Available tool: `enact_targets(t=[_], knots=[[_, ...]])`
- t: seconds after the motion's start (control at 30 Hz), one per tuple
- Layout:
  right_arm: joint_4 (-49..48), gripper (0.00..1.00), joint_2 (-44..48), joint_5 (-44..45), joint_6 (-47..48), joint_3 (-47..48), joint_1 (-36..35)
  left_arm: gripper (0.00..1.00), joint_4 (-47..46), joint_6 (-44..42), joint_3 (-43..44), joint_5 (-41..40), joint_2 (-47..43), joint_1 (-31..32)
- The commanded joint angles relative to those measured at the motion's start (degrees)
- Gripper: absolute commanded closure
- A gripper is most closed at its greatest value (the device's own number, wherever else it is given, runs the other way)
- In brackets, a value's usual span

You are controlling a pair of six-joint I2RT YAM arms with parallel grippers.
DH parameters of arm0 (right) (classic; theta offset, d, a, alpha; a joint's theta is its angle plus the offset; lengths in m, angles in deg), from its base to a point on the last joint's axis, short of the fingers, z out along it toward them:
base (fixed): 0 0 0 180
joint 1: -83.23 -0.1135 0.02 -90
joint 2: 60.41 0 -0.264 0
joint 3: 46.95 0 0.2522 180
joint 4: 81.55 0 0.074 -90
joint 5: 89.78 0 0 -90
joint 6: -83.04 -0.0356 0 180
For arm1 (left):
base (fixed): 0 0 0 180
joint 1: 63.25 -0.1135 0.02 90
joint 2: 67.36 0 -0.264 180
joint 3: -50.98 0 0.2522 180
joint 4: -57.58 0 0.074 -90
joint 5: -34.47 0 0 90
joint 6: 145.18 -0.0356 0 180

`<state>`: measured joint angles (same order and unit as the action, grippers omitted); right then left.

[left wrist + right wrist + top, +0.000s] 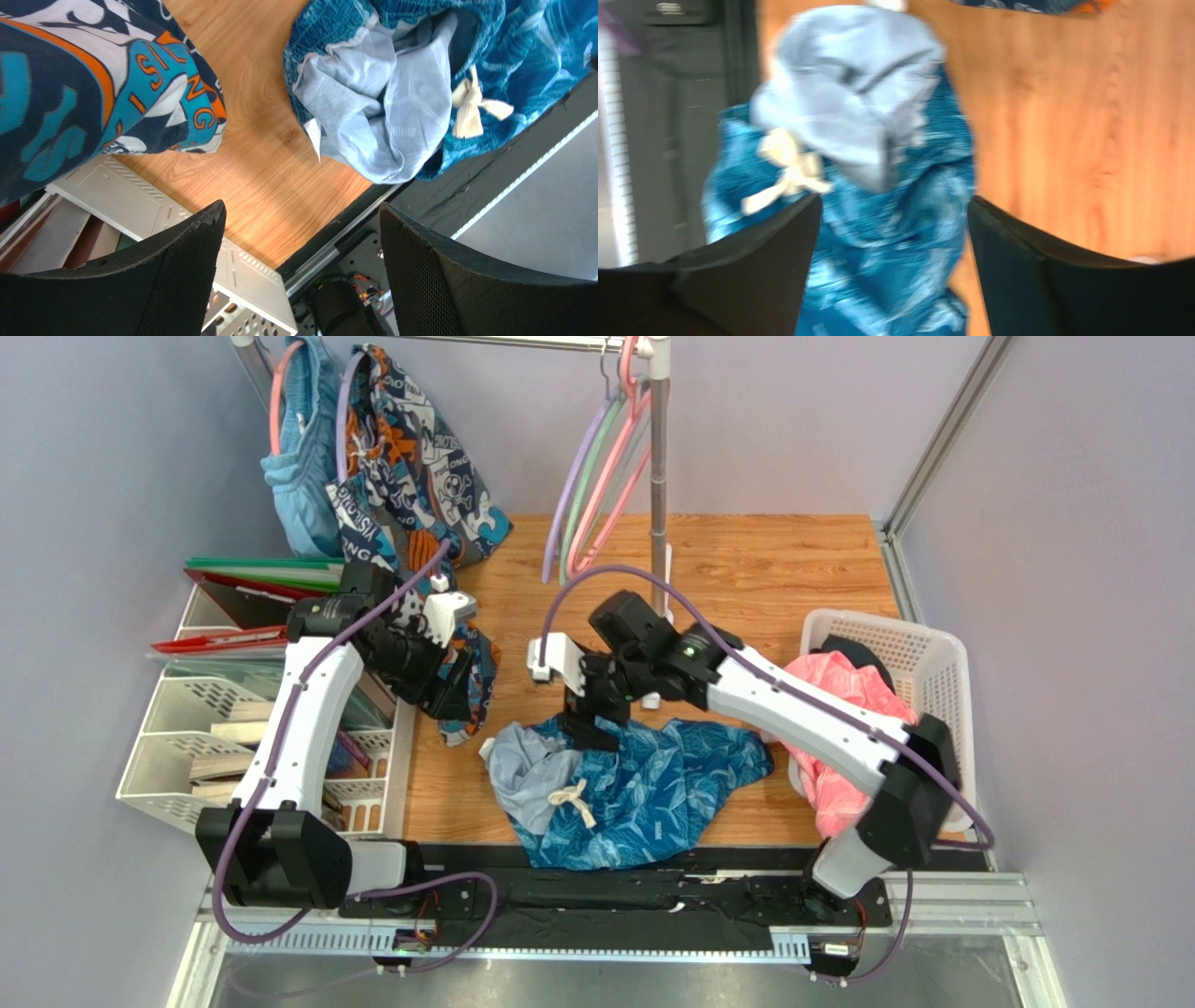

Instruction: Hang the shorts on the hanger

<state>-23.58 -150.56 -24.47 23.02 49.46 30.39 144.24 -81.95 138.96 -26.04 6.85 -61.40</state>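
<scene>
Pickup is the step in hand: the left arm (302,714) reaches forward beside a navy printed garment (470,686), jaws wide apart and empty. The shorts (659,784) lie crumpled on the surface (758,574) at its near edge, the hanger (572,483) up on the rail behind. The right arm (800,707) folds across and dips over their waistband, jaws wide and holding nothing — so next they must drop and pinch fabric.

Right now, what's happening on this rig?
The teal leaf-print shorts lie crumpled on the table, held by nothing. The right tool hovers open just above them. The left tool is open too, beside a navy cartoon-print garment. The lavender hanger hangs bare at the back. The shorts are not yet on it.
</scene>
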Motion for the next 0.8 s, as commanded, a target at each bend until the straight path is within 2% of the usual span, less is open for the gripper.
enact_targets(t=[0.0, 0.1, 0.33, 0.43, 0.57, 0.77], knots=[[2.6, 0.25, -10.6, 7.8, 4.7, 8.9, 0.7, 0.16, -3.7, 4.2, 2.1, 0.7, -2.2, 0.1], [1.1, 0.33, -16.1, 9.7, 4.0, 13.1, 0.1, 0.16, -4.9, 5.7, 2.9, 0.1, -4.1, 0.1], [1.5, 0.35, -28.8, 14.8, 8.8, 21.7, -0.8, 0.16, -3.1, 6.6, 5.6, 2.1, -5.0, 0.1], [2.5, 0.32, -32.3, 14.5, 12.8, 22.6, -0.5, 0.16, -2.5, 6.3, 5.6, 2.5, -5.0, 0.1], [6.6, 0.24, -34.3, 12.6, 17.2, 21.9, -0.2, 0.16, -2.5, 5.5, 5.0, 1.8, -5.8, 0.1], [8.4, 0.23, -36.9, 12.7, 21.6, 20.0, -0.3, 0.16, -2.5, 5.7, 5.6, 2.6, -5.5, 0.1]])
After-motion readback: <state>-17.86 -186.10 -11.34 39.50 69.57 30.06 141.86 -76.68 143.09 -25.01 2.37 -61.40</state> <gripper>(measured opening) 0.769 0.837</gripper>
